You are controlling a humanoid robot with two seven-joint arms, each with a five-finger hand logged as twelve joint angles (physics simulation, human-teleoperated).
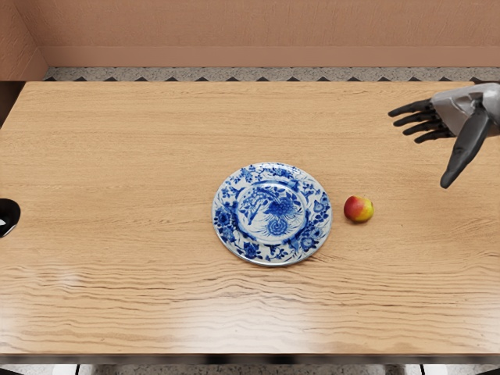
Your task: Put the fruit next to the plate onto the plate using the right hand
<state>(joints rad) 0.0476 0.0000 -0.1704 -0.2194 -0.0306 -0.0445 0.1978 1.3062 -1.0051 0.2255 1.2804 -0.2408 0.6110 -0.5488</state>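
Fruit (pixel 358 208) beside plate (pixel 272 213) — right robot hand (pixel 461 113) edge-cropped, fingers (pixel 414 119) spread

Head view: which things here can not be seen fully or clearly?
1. Right hand: head view, the picture's right edge cuts off its arm; its fingers are spread and hold nothing.
2. Dark shape: head view, cut by the left edge; whether it is the left hand cannot be told.
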